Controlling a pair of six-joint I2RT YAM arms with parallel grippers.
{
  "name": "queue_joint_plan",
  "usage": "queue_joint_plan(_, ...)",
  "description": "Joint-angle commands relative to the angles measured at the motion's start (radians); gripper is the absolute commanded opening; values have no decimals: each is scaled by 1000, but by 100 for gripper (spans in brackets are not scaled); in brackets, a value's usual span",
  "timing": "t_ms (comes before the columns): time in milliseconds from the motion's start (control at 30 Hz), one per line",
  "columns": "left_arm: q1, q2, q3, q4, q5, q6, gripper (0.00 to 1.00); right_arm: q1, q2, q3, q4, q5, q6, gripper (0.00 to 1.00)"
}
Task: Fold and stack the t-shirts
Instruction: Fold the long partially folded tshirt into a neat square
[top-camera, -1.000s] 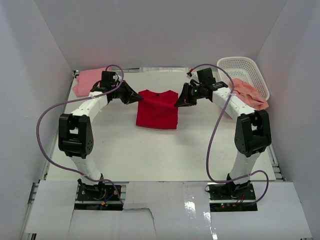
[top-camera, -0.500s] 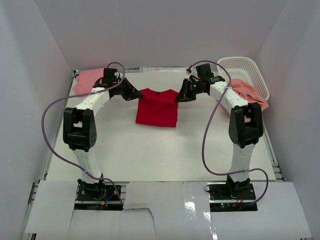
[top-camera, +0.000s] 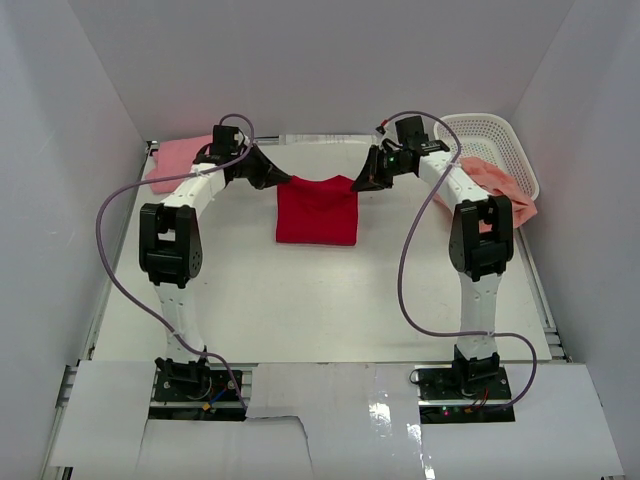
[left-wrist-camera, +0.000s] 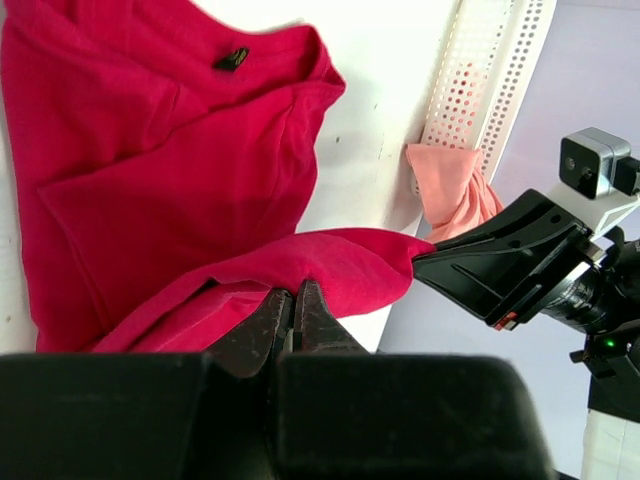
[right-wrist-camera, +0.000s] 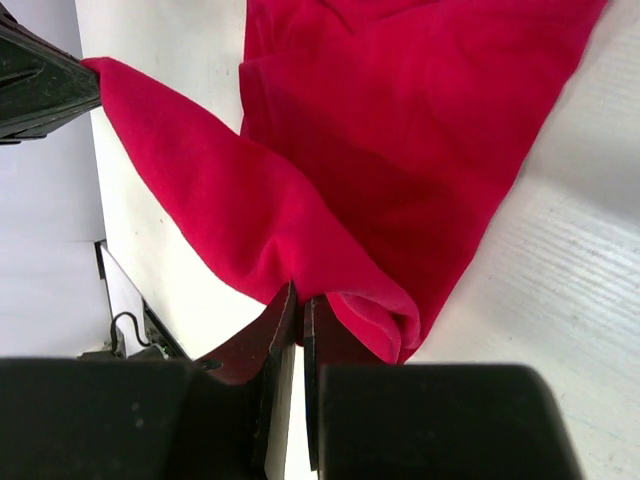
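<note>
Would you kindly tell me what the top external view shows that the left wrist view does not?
Only the top external view shows the pink shirt at the far left and both whole arms. Only the left wrist view shows the left jaws shut on a raised fold, plus the dark neck label. Both show the red shirt, the white basket with the salmon shirt at its edge, and the right jaws on the red shirt.

Top looks down; wrists (close) share red t-shirt (top-camera: 317, 212).
</note>
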Motion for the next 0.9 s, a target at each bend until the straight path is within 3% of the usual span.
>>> queue_joint_plan(0, 8, -1, 81, -24, 0, 1, 0, -12, 28, 95, -21, -48, -13, 8)
queue_joint_plan(867, 47, 88, 84, 12, -39, -5, 1, -15, 286, 349, 40, -148, 32, 8)
